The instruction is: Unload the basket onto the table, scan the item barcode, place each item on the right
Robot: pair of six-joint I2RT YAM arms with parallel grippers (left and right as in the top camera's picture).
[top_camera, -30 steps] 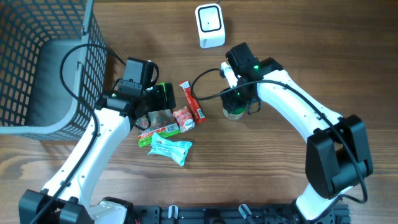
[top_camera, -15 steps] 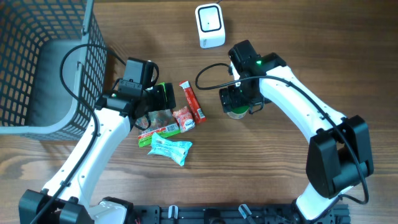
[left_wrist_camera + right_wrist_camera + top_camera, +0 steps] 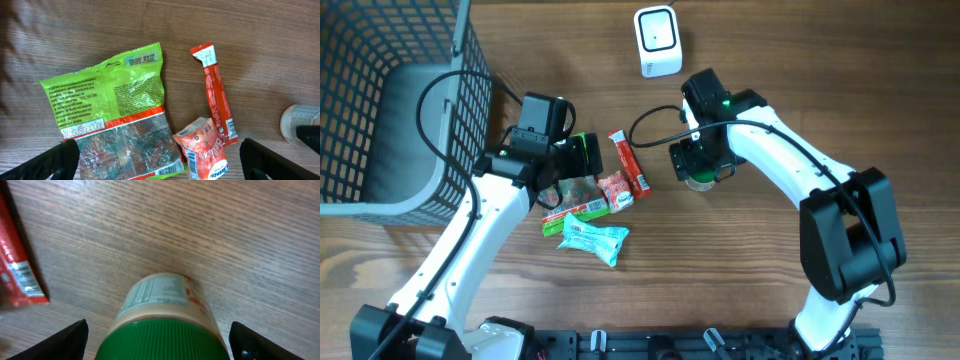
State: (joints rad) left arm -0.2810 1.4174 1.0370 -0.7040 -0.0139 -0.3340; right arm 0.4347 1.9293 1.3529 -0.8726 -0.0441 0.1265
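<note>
Step in hand, as I read it: grab the jar for the scan. The right end effector hangs over it with fingers spread, one each side of the green lid, narrow gaps showing, nothing pinched. The jar stands upright on the desk, at about 5 o'clock from the scanner and near it, with the red stick at its 9 o'clock, apart. To do it well: centre the fingers on the jar, drop low enough to catch the body or lid rim squarely, and close evenly so the round side doesn't squirt out. Lift straight, then carry toward 11 o'clock to the scanner. The label facing the wrist camera shows a printed table, no barcode that I can make out, so expect to roll the jar until the code faces the scanner window; which side it's on, can't tell. Watch the cable loop by the wrist during the turn. The left end effector is spread wide and empty above the green bag and pouch. It's well clear of the jar, so best left parked.
</note>
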